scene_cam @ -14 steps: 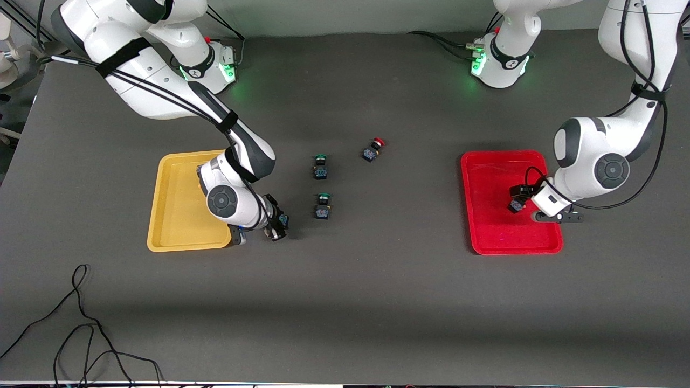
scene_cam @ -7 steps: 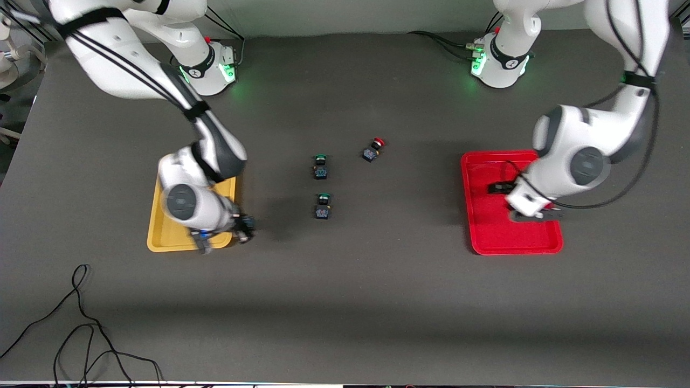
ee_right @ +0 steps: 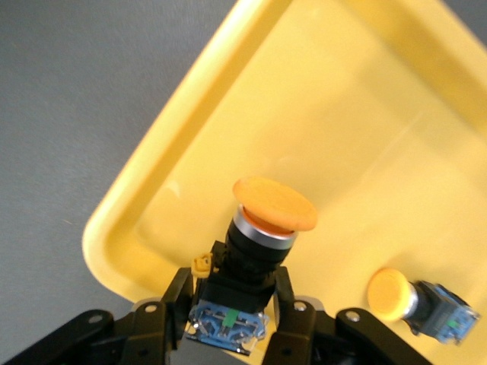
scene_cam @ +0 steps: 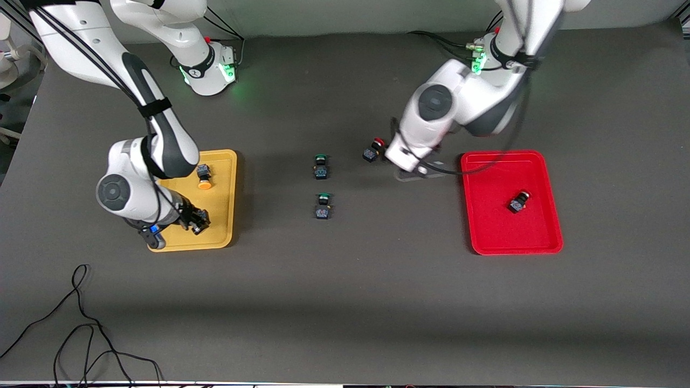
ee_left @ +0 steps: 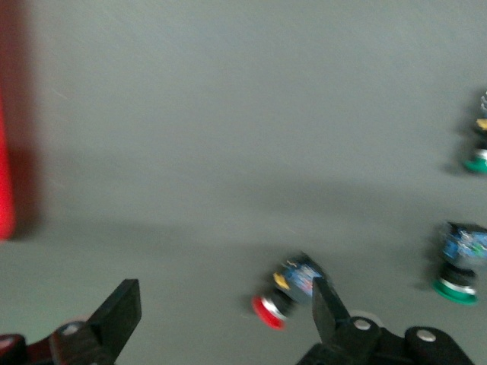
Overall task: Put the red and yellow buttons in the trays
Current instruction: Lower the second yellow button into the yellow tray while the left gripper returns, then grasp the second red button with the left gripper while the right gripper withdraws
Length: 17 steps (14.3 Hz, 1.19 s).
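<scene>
Over yellow tray (scene_cam: pixel 223 161), right claw (ee_right: pixel 228 300) grips yellow-capped button (ee_right: pixel 255 243).

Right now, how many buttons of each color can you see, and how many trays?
Red buttons: 2, one on the table, one in the red tray.
Yellow buttons: 2, one lying in the yellow tray, one held by the right gripper.
Green buttons: 2.
Trays: 2, red, yellow.
Total: 8.
</scene>
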Each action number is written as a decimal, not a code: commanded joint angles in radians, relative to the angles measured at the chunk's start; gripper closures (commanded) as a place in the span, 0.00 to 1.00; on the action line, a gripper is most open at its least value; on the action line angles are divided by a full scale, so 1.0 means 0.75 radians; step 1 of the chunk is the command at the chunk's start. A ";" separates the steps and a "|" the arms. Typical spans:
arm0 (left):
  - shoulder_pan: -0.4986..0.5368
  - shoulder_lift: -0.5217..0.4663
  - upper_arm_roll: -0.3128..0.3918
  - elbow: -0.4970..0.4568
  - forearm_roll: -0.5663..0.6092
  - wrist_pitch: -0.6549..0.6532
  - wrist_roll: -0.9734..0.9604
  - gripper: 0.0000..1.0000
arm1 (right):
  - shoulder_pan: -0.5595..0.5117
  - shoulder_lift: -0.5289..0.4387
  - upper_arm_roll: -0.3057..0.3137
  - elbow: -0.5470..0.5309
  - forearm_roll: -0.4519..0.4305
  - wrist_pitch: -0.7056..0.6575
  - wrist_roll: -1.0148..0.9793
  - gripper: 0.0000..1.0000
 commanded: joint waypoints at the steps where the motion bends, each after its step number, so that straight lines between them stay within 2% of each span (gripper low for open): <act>1: -0.169 0.128 0.026 0.019 0.012 0.148 -0.186 0.01 | 0.012 -0.017 -0.006 -0.057 0.029 0.069 -0.038 0.66; 2: -0.196 0.152 0.026 0.001 0.016 0.209 -0.198 0.01 | 0.012 -0.023 -0.010 -0.057 0.029 0.067 -0.036 0.22; 3: -0.231 0.167 0.028 -0.032 0.022 0.264 -0.198 0.02 | 0.014 -0.033 -0.010 -0.057 0.029 0.061 -0.030 0.00; 6: -0.266 0.222 0.032 -0.103 0.098 0.412 -0.196 0.02 | 0.012 -0.108 -0.010 -0.047 0.029 -0.022 -0.034 0.00; 8: -0.268 0.257 0.032 -0.132 0.193 0.445 -0.198 0.03 | 0.012 -0.208 -0.012 -0.039 0.029 -0.088 -0.058 0.00; 9: -0.266 0.265 0.032 -0.159 0.228 0.473 -0.198 0.03 | 0.010 -0.280 -0.014 -0.034 0.029 -0.129 -0.149 0.00; 11: -0.268 0.304 0.034 -0.187 0.233 0.563 -0.200 0.04 | 0.010 -0.388 -0.077 0.014 0.029 -0.221 -0.376 0.00; 13: -0.274 0.336 0.034 -0.187 0.233 0.608 -0.210 0.10 | 0.010 -0.438 -0.136 0.127 0.029 -0.417 -0.550 0.00; 14: -0.280 0.345 0.034 -0.187 0.233 0.623 -0.213 0.19 | 0.010 -0.464 -0.169 0.166 0.029 -0.490 -0.644 0.00; 15: -0.280 0.345 0.034 -0.185 0.233 0.629 -0.213 0.39 | 0.010 -0.499 -0.198 0.176 0.029 -0.522 -0.734 0.00; 17: -0.274 0.345 0.042 -0.175 0.233 0.617 -0.213 0.87 | 0.010 -0.570 -0.239 0.176 0.031 -0.538 -0.853 0.00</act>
